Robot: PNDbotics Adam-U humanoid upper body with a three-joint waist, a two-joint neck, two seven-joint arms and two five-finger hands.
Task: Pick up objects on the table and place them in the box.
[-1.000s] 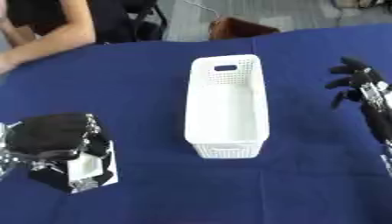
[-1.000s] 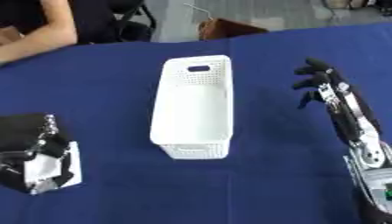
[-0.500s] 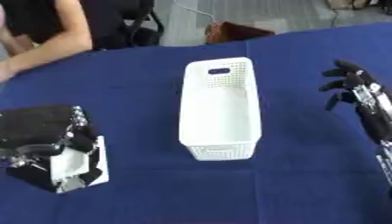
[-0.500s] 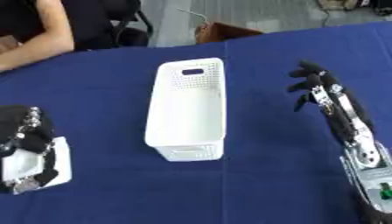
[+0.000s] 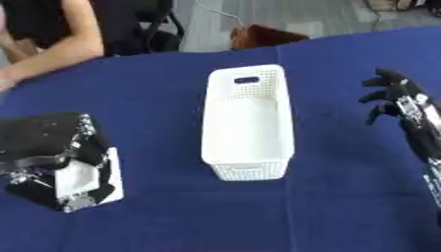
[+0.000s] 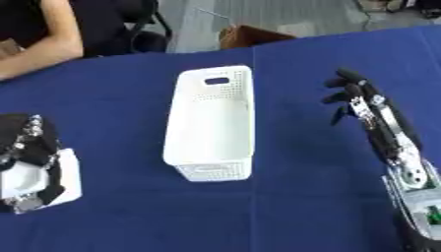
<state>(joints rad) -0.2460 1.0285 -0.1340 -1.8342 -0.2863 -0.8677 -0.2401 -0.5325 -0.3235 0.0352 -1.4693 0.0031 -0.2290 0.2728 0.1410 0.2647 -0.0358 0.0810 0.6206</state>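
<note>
The white box [image 5: 247, 129] stands on the blue table [image 5: 164, 98] between the two hands, its long sides running away from the robot. Its walls are perforated, a handle slot shows in the far end wall, and its inside looks bare.

To the left of the box, well apart from it, the left hand [image 5: 47, 152] lies low over the table near the view's left edge. Its black fingers are curled round a white object [image 5: 79, 178], which shows as a flat white patch under and between the fingers, reaching toward the box side. What kind of object it is cannot be made out.

To the right of the box, also apart from it, the right hand [image 6: 355, 93] is raised over the blue cloth with its fingers relaxed and slightly bent, spread and holding nothing. Its forearm [image 6: 403, 152] runs back to the lower right corner.

Beyond the left hand, at the far edge of the table, a person's arm [image 5: 60, 49] rests on the cloth, touching neither the box nor the white object.
</note>
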